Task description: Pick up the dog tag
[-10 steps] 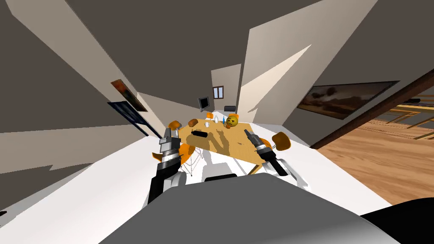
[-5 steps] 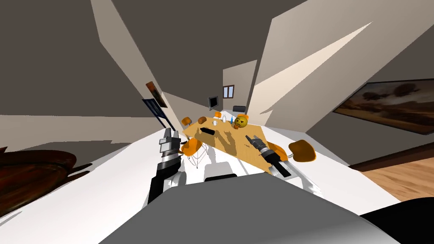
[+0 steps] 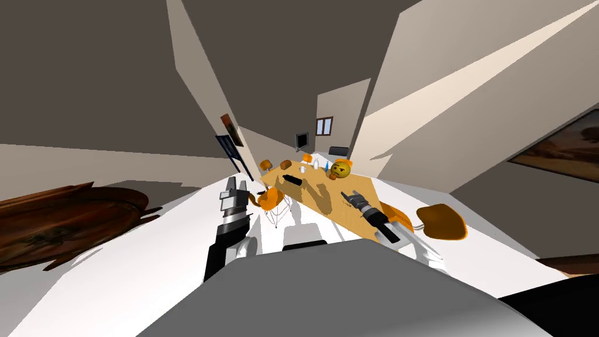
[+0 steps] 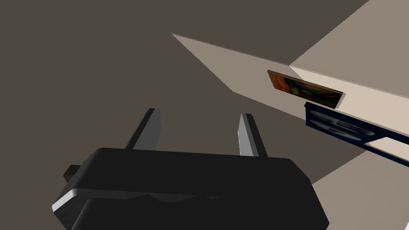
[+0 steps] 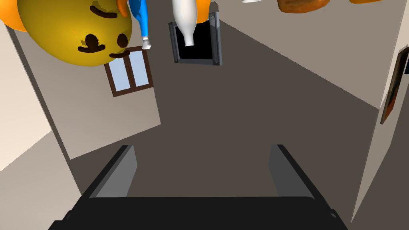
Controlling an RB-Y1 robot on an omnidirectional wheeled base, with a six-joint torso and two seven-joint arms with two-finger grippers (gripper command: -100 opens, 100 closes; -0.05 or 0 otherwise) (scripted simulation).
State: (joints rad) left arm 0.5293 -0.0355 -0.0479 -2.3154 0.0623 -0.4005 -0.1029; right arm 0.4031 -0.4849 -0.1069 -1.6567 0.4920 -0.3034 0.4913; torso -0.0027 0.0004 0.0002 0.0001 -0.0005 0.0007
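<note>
Fingers spread and empty, our right gripper [image 3: 349,195] hangs over the near part of the long light-wood desk [image 3: 304,191], pointing along it toward the far end. Its two light grey fingers [image 5: 120,171] stand wide apart with nothing between them. Beyond them, at the desk's far end, stand a round yellow ball with a drawn face [image 5: 76,32], a slim blue bottle [image 5: 142,20] and a white bottle [image 5: 186,20]. A black cylinder [image 3: 292,179] lies toward the desk's left side, with a small white cup [image 3: 302,169] just beyond it. The dog tag is too small for us to pick out among the things on the desk, so we cannot tell where on it the tag lies. Our left gripper [image 3: 235,184] is held up off the desk's left edge, beside a rounded orange chair [image 3: 272,200]. Its fingers [image 4: 149,127] are parted too, gripping nothing. A second orange chair [image 3: 443,221] stands at the desk's right side, near our right forearm.
</note>
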